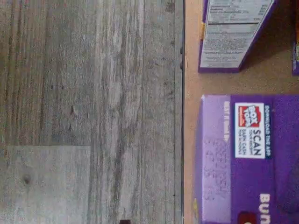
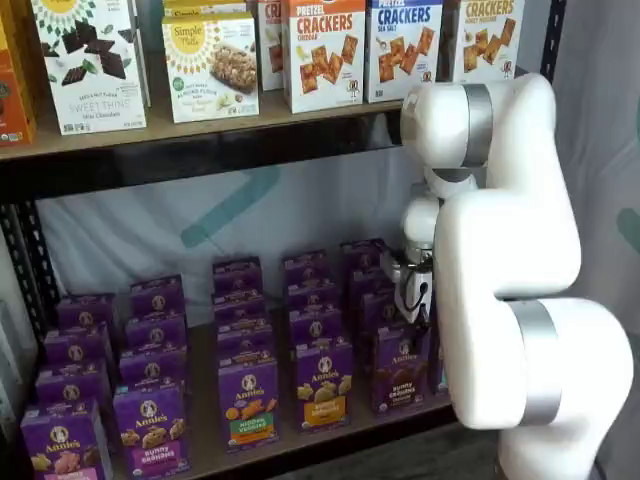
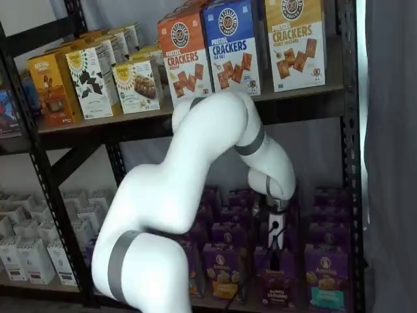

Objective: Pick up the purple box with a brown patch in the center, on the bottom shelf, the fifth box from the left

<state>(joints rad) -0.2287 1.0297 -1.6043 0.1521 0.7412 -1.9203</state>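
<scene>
The purple box (image 2: 400, 378) with the brown "Bunny Grahams" band stands upright at the front of the bottom shelf (image 2: 203, 420), also seen in a shelf view (image 3: 273, 282). My gripper (image 2: 412, 298) hangs just in front of it, its fingertips before the upper part of its front face, and shows in both shelf views (image 3: 277, 242). Its fingers are seen only as a dark shape, so no gap can be judged. In the wrist view a purple box top (image 1: 247, 158) with a Box Tops label and the letters "Bun" lies on the brown board (image 1: 191, 70).
A purple carton with an orange-yellow band (image 2: 322, 388) stands left of the target and one with a teal patch (image 3: 324, 277) stands right of it. More purple cartons stand in rows behind. Cracker boxes (image 2: 325, 50) fill the upper shelf. A black upright (image 3: 355, 163) stands at the right. Grey wood floor (image 1: 93, 112) lies before the shelf.
</scene>
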